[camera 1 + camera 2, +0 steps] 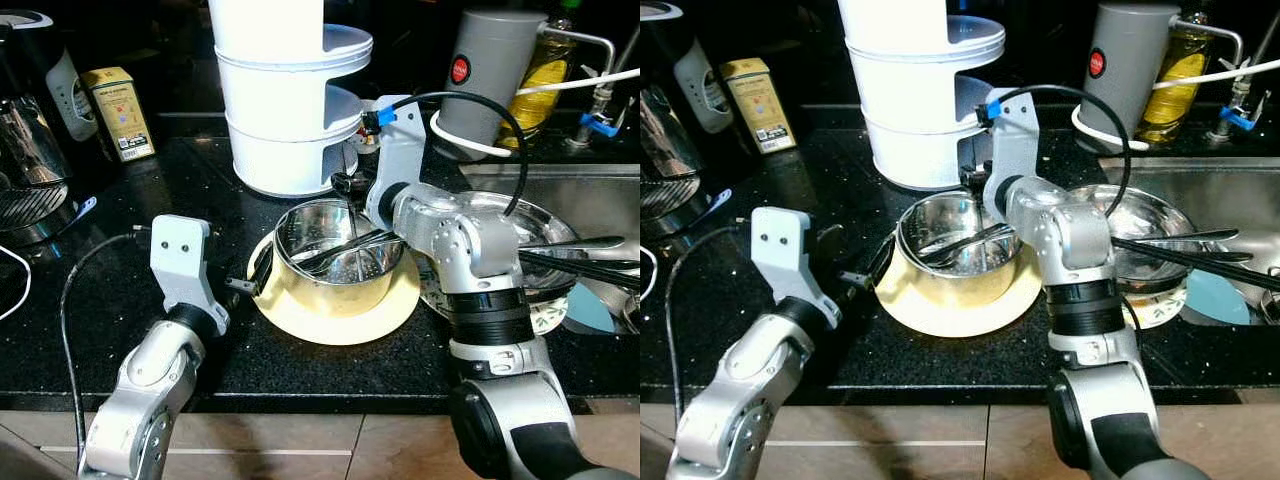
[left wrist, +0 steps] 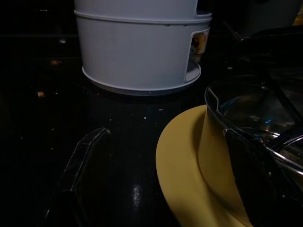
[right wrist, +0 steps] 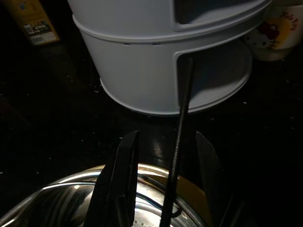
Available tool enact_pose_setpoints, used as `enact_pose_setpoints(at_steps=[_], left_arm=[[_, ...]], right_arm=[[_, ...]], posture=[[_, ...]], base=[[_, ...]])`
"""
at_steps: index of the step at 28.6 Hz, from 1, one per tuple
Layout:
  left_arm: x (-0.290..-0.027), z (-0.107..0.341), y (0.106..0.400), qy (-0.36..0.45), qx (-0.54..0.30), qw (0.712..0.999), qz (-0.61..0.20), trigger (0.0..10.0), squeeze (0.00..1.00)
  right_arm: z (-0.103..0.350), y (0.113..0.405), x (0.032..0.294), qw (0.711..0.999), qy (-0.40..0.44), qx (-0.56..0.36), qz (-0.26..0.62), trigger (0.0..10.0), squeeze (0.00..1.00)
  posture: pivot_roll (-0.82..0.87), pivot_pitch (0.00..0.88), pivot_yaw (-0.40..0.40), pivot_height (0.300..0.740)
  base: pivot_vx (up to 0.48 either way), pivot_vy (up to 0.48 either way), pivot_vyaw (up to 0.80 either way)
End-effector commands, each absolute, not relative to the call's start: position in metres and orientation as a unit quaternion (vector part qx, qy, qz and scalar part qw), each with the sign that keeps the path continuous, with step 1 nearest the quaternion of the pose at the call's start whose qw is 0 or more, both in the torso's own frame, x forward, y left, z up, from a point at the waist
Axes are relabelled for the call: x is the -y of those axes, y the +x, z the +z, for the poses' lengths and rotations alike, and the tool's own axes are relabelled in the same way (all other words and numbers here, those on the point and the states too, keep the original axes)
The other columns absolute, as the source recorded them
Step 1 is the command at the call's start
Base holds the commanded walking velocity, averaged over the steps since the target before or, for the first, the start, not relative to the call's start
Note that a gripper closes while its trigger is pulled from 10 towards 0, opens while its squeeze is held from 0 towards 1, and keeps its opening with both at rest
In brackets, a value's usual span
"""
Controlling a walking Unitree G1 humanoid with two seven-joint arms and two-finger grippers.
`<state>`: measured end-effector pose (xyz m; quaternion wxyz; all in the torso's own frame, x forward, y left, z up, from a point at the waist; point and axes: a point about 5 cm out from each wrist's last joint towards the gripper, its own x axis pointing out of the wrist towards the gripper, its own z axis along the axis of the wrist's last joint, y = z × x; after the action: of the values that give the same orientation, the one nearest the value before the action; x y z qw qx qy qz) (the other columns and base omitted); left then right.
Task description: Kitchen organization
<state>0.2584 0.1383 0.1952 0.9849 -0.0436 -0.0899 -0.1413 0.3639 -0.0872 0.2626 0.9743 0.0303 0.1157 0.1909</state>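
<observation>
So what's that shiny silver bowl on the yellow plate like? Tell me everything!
The shiny silver bowl looks like polished metal, round with straight sides, and tiny holes dot its bottom like a strainer. It sits upright on the yellow plate on the black counter, in front of the white tiered container. Metal utensils lie inside it, leaning on the rim. The right tool hovers over its far rim, open around a thin dark rod. The left tool is at its near-left side.
</observation>
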Motion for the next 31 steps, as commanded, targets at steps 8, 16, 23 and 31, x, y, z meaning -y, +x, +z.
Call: enact_pose_setpoints(at_steps=[8,16,23,31], left_arm=[[-0.1404,0.1965,0.2603,-0.036,0.09,0.986,-0.135,10.0,0.0],[-0.1417,0.2014,0.2618,-0.035,0.095,0.986,-0.132,10.0,0.0],[-0.1435,0.2037,0.262,-0.031,0.097,0.986,-0.13,10.0,0.0],[-0.1441,0.2049,0.2626,-0.028,0.097,0.987,-0.128,10.0,0.0]], right_arm=[[0.2646,0.3664,0.0782,0.97,0.042,-0.126,0.203,5.3,0.0],[0.2637,0.3664,0.0767,0.966,0.054,-0.138,0.212,0.0,0.0],[0.2654,0.3657,0.076,0.963,0.076,-0.135,0.219,0.0,0.0],[0.269,0.3625,0.072,0.96,0.068,-0.113,0.245,10.0,0.6]], posture=[[0.09,0.0,-0.011,0.74],[0.09,0.0,-0.013,0.74],[0.09,0.0,-0.009,0.74],[0.09,0.0,-0.008,0.74]], base=[[0.0,0.0,0.0],[0.0,0.0,0.0],[0.0,0.0,0.0],[0.0,0.0,0.0]])
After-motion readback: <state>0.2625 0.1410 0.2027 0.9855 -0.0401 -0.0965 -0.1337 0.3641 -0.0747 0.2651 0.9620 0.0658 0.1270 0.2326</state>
